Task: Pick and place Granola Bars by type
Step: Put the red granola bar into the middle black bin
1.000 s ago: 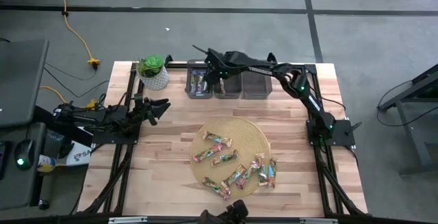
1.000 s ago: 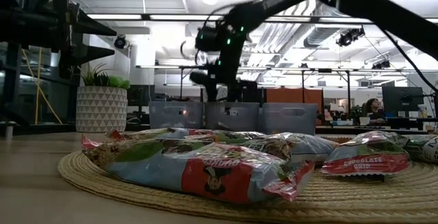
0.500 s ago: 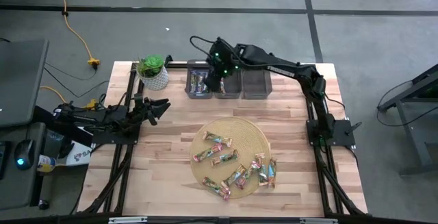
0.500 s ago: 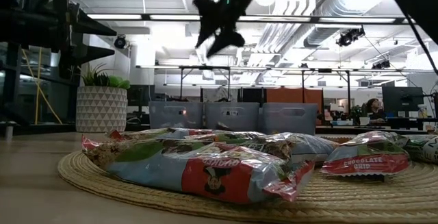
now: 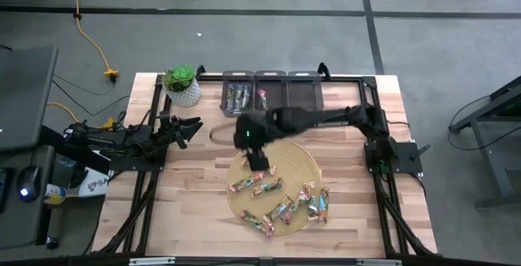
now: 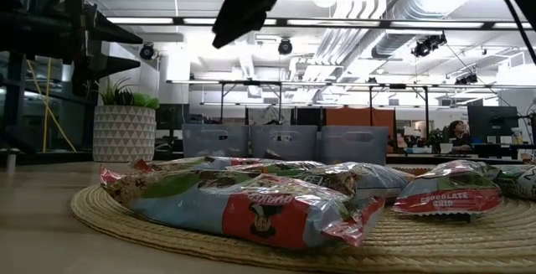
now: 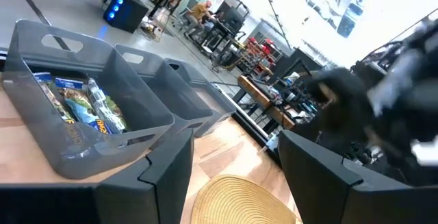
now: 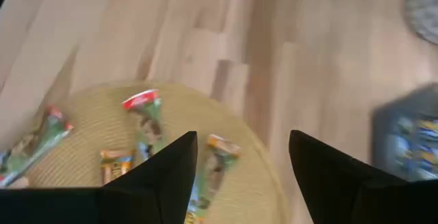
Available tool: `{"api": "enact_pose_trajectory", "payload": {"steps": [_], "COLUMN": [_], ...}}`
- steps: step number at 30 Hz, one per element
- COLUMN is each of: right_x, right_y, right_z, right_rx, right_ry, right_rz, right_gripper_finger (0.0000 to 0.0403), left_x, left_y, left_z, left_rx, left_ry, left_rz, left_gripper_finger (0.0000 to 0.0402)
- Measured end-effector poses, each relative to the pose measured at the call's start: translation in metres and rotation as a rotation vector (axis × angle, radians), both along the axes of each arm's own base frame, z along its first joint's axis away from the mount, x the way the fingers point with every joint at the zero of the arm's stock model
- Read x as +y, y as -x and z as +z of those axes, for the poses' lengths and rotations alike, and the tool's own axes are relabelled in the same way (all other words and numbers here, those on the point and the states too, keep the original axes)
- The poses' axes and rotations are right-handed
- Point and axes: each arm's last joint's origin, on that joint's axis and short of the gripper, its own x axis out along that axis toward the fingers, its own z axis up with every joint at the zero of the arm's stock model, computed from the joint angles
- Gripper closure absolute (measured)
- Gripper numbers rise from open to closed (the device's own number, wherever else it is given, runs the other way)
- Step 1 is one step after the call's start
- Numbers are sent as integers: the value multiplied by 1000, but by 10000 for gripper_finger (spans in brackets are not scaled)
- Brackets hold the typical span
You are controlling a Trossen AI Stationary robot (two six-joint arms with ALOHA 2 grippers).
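the sorting looks partly done: a few granola bars lie in the left grey bin, one pinkish bar is in the middle bin, and the right bin looks bare. about ten bars are left on the woven mat. the right gripper hovers over the mat's far edge, jaws wide and holding nothing. the left gripper waits at the counter's left edge, jaws wide. a potted plant stands beside the bins, clear of the path.
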Motion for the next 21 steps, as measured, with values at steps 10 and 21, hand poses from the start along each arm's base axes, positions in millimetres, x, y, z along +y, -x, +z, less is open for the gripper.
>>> {"api": "enact_pose_trajectory", "payload": {"steps": [10,21], "right_x": [56,70], "right_y": [17,23], "right_z": [-89,-118], "right_rx": [129,49], "right_ry": [-4,52], "right_rz": [160,251], "right_gripper_finger": [187,187], "left_x": [0,0], "left_y": [0,0], "left_z": [0,0], "left_rx": [0,0], "left_ry": [0,0], "left_rz": [0,0], "left_gripper_finger": [190,190]}}
